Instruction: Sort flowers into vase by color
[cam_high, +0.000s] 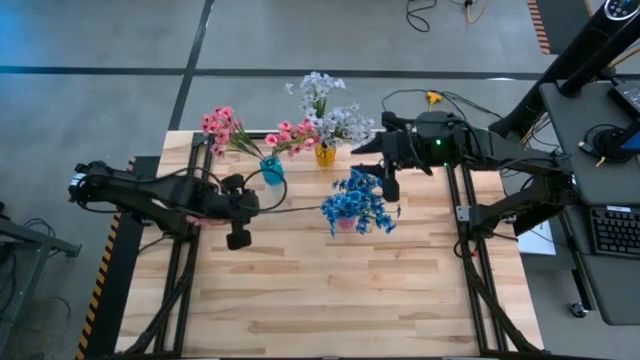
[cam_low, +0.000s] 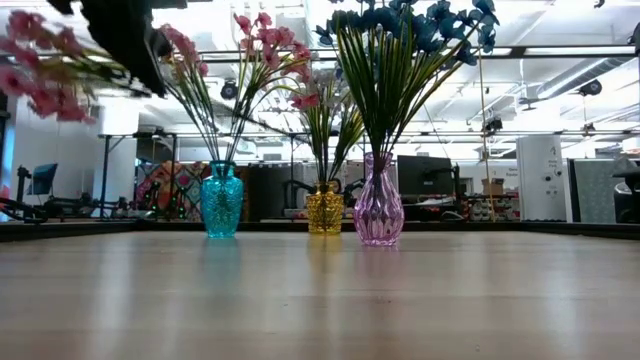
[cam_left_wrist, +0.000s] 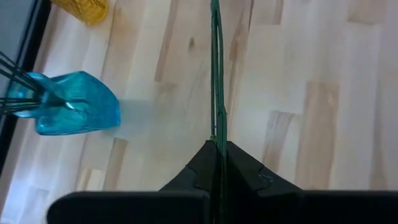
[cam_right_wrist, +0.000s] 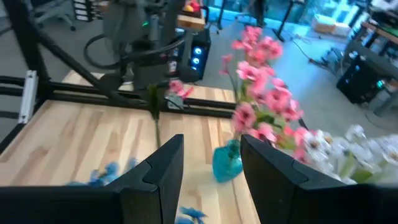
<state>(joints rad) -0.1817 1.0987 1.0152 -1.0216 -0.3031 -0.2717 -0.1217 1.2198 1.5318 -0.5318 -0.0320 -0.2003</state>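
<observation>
My left gripper (cam_high: 245, 212) is shut on a pink flower's thin green stem (cam_left_wrist: 216, 93), over the table's left middle. Its pink blooms (cam_low: 30, 75) show blurred at the left of the low view. The stem's free end (cam_high: 300, 207) reaches right, toward the blue flowers (cam_high: 358, 200). A teal vase (cam_high: 272, 170) with pink flowers (cam_high: 220, 125) stands just beyond my left gripper. My right gripper (cam_right_wrist: 211, 168) hangs open and empty above the blue flowers, at the far right. My left gripper pinches the pink flower's green stem (cam_left_wrist: 217, 140) between its two fingers. The fingers slant down toward the table's right side, and the stem runs straight out ahead of them. The stem is lifted clear of the table; its blooms lie behind the gripper.
A yellow vase (cam_high: 325, 155) with white-lavender flowers (cam_high: 325, 105) stands at the far middle. A purple vase (cam_low: 378, 210) holds the blue flowers. The near half of the wooden table (cam_high: 330, 300) is free room. Black frame rails run along both table sides.
</observation>
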